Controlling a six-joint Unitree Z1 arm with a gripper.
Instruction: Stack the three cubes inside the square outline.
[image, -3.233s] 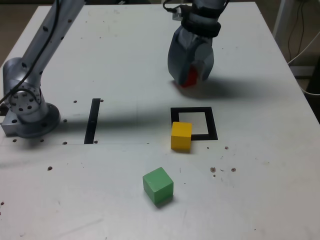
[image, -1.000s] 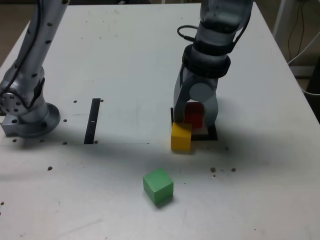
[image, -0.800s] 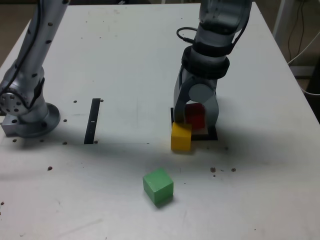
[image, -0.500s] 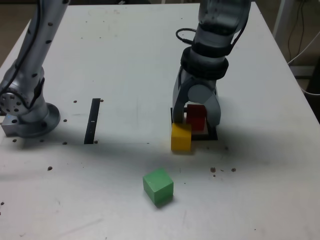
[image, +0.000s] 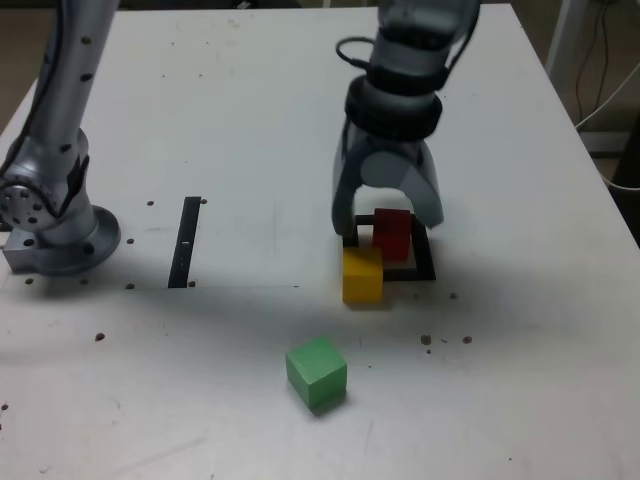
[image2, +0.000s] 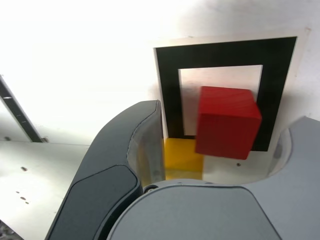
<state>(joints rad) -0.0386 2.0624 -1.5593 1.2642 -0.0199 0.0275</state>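
Lab: bench-mounted robot arm (image: 60, 120)

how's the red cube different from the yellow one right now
The red cube sits inside the square outline, between the open gripper jaws; the yellow cube sits at the outline's corner, overlapping the tape, outside the jaws. They differ in colour. Both look the same size and rest on the table.

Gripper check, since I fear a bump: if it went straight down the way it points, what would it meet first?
Probably the red cube in the outline, right under the open gripper; depth is uncertain.
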